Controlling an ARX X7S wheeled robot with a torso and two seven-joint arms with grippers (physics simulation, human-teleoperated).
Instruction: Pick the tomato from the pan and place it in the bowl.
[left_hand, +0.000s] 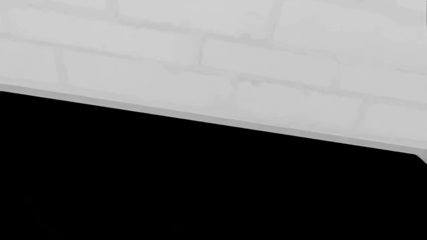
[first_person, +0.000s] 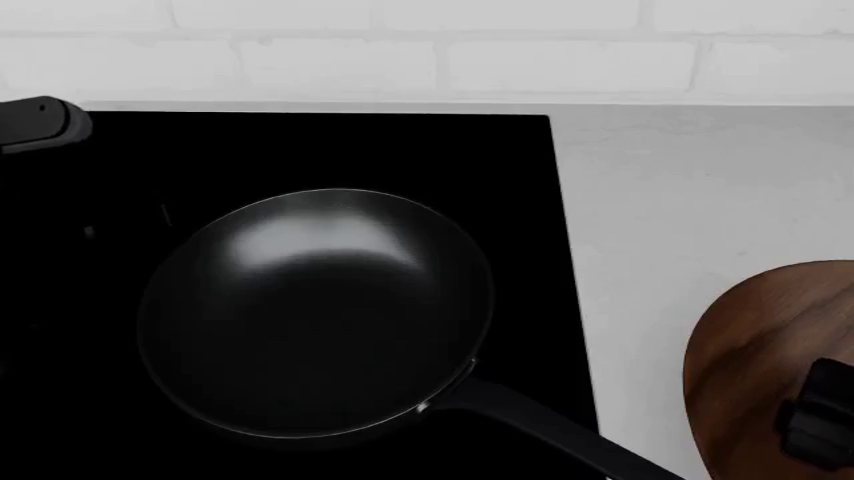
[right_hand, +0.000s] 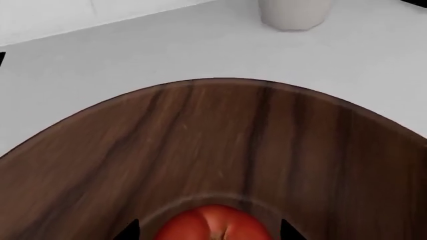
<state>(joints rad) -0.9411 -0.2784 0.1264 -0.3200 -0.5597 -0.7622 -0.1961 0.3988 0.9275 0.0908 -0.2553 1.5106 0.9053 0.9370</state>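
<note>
While the pan (first_person: 314, 310) sits bare on the black cooktop (first_person: 507, 160), the tomato (right_hand: 213, 225) lies low in the wooden bowl (right_hand: 220, 145).

Right pincer (first_person: 817, 415) hangs over the bowl; dark finger tips flank the tomato either side in the right wrist view, contact cannot be told, so grip state unknown. Left pincer (first_person: 40, 124) shows only as a grey part at the cooktop's far left corner; state unknown. Bowl rests on the white counter (right_hand: 133, 55), a pale cup (right_hand: 293, 12) beyond it.
</note>
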